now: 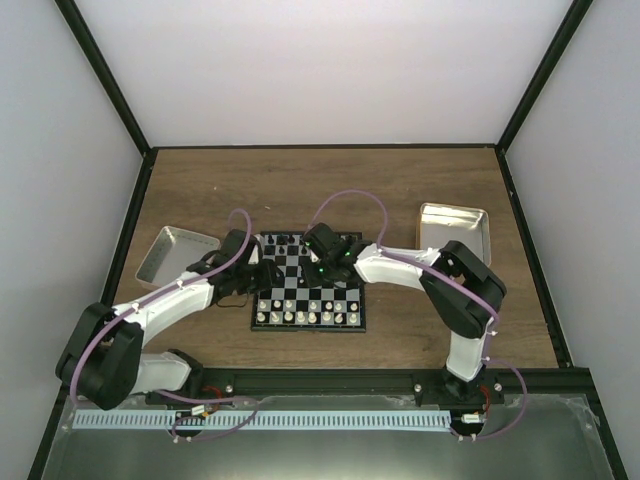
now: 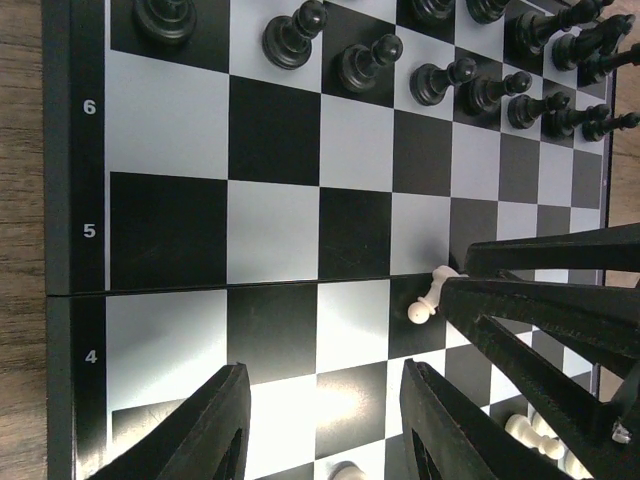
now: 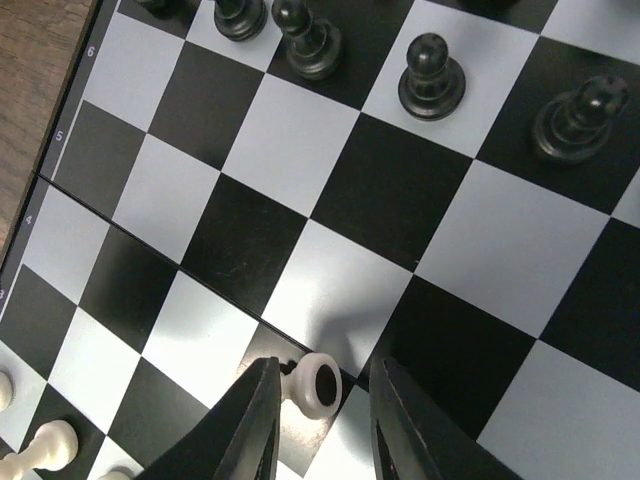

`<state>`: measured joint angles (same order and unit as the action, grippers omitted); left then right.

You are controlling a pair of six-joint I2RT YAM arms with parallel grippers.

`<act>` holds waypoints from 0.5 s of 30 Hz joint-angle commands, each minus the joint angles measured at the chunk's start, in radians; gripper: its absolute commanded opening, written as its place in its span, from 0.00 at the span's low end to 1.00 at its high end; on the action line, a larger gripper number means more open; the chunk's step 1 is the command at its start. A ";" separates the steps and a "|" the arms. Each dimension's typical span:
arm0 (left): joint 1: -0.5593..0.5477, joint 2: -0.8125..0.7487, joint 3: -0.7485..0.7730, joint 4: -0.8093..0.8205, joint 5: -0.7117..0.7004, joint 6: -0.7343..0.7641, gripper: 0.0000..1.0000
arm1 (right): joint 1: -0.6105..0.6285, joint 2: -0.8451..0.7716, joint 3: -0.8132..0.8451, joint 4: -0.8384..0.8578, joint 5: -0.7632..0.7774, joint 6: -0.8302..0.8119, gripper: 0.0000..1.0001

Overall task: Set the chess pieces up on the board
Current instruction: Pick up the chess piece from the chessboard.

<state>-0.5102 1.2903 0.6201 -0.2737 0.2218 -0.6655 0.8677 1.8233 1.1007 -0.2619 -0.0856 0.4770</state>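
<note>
Looking nearly done, black pieces [image 3: 431, 78] are standing in rows and the right gripper [image 3: 322, 372] is straddling a tipped white pawn [image 3: 322, 388], jaws apart.

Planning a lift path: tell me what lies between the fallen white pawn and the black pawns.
Nothing: only bare board squares lie between the fallen white pawn and the black pawns, as the right wrist view shows.
</note>
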 commanded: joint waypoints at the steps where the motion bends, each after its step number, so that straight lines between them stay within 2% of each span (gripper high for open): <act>1: -0.002 0.003 -0.001 0.025 0.020 0.011 0.43 | 0.014 0.018 0.030 -0.020 0.003 0.018 0.26; 15: -0.024 0.029 -0.002 0.067 0.039 0.007 0.43 | 0.021 0.034 0.020 -0.008 0.005 0.036 0.16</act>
<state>-0.5217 1.3018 0.6201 -0.2474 0.2481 -0.6659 0.8814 1.8374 1.1034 -0.2588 -0.0856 0.4957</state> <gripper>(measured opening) 0.432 0.167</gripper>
